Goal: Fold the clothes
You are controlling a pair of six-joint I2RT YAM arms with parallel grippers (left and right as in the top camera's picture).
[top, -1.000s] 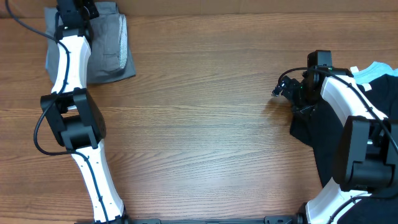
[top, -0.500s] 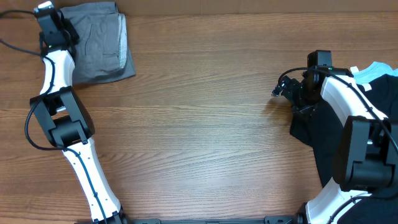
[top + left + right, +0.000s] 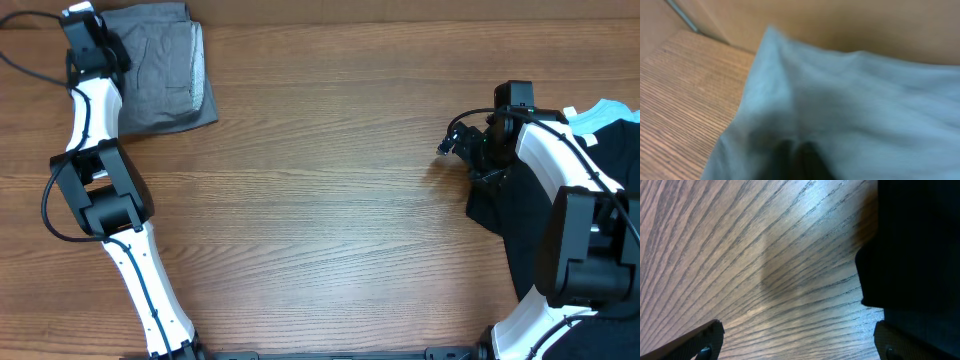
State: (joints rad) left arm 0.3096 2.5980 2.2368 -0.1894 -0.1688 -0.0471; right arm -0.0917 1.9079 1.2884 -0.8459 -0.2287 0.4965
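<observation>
Left gripper [image 3: 88,35] at the far left corner of the table [image 3: 330,200], over the left edge of the grey shorts [image 3: 165,70]. Its wrist view is blurred and filled with cloth; a dark patch at the bottom edge may be a fold or the fingers, so whether the jaws are spread or pinching cannot be told.

Right gripper [image 3: 452,146] at the right side, low over bare wood. Its two fingers [image 3: 705,339] sit in opposite lower corners of the wrist view, spread wide with nothing between them. A black cloth [image 3: 500,200] lies just beside it, partly covered by the arm and cut off by the right edge. A pale blue garment [image 3: 608,112] shows behind it, mostly hidden.

The shorts lie as a compact, roughly square bundle, well apart from the right gripper. They are plain woven fabric with stitched seams and soft creases. The table is brown wood-grain, with long streaks running across it. A thin dark cable [image 3: 682,15] crosses the far corner.
</observation>
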